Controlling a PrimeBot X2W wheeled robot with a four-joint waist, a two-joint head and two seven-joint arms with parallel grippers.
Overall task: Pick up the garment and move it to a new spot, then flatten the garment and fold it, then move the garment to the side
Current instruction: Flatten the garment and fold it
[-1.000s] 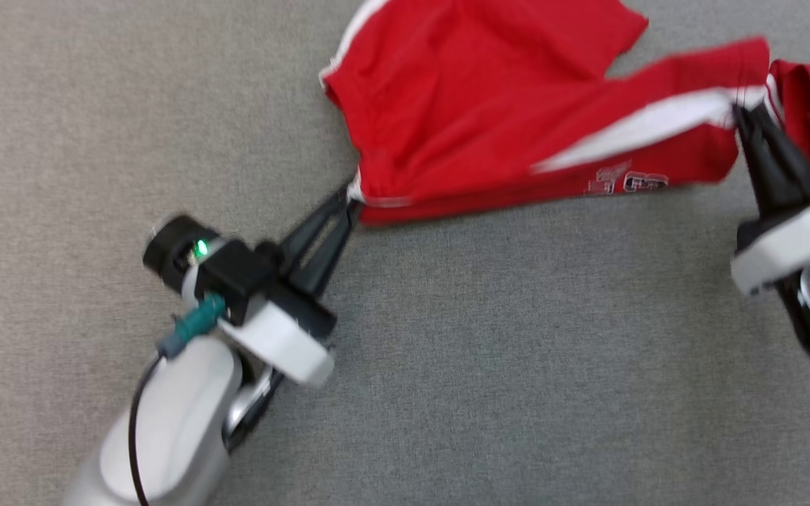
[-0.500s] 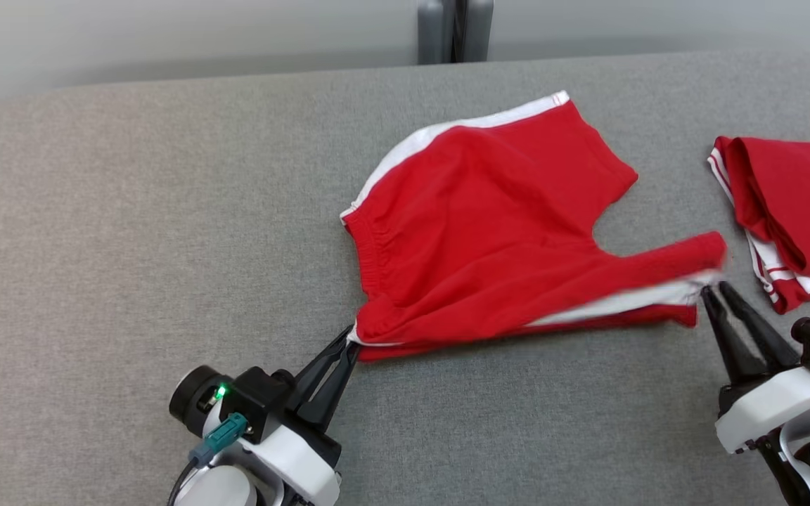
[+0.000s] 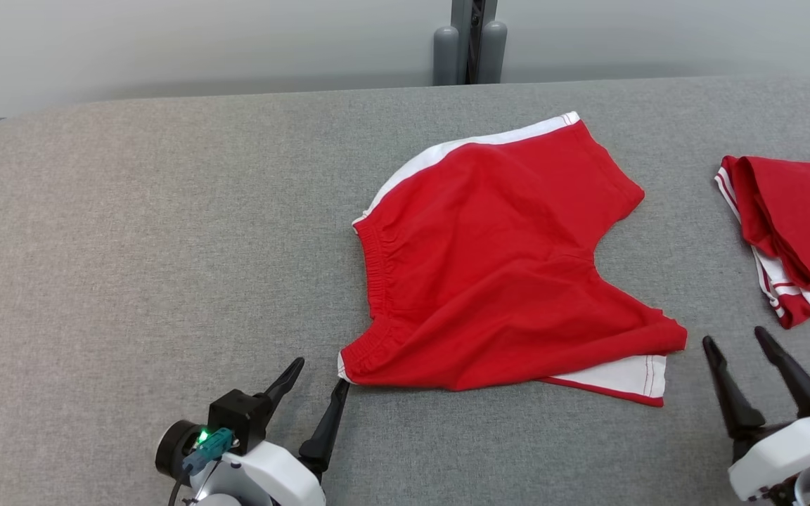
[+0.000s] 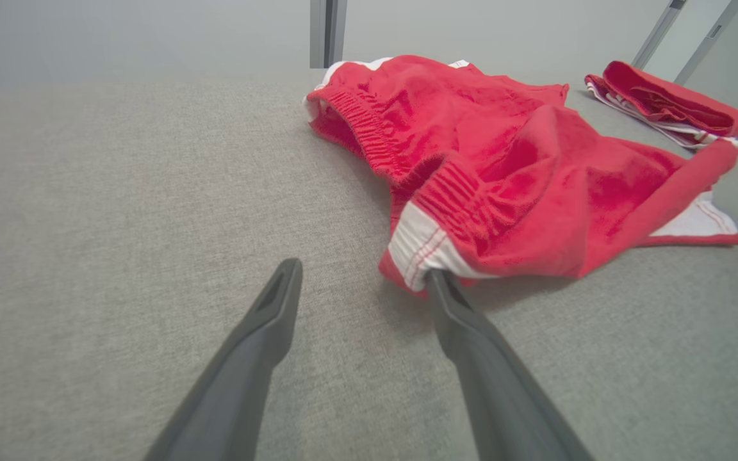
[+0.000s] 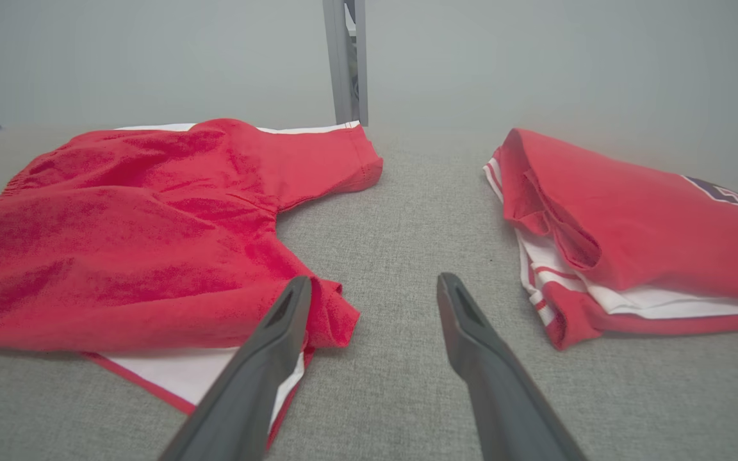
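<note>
Red shorts on grey counter, both end effectors wide and empty; flattening step in hand.

Head view: red shorts (image 3: pixel 503 267) lie mid-counter (image 3: pixel 131 246), waistband left, near leg rumpled over its white side panel; left end effector (image 3: pixel 320 372) gapes just beside the near waistband corner, right end effector (image 3: pixel 734 336) gapes near the near leg hem; a folded red garment (image 3: pixel 799 225) sits far right, apart. Left wrist view: one finger tip (image 4: pixel 439 282) touches the white waistband corner, nothing gripped. Right wrist view: one finger (image 5: pixel 279 326) lies over the white hem panel, the other on bare counter. Judged: placement done, shorts not yet flat; the next move calls for fresh pinches at hem and waistband, then pulling the near leg smooth.
</note>
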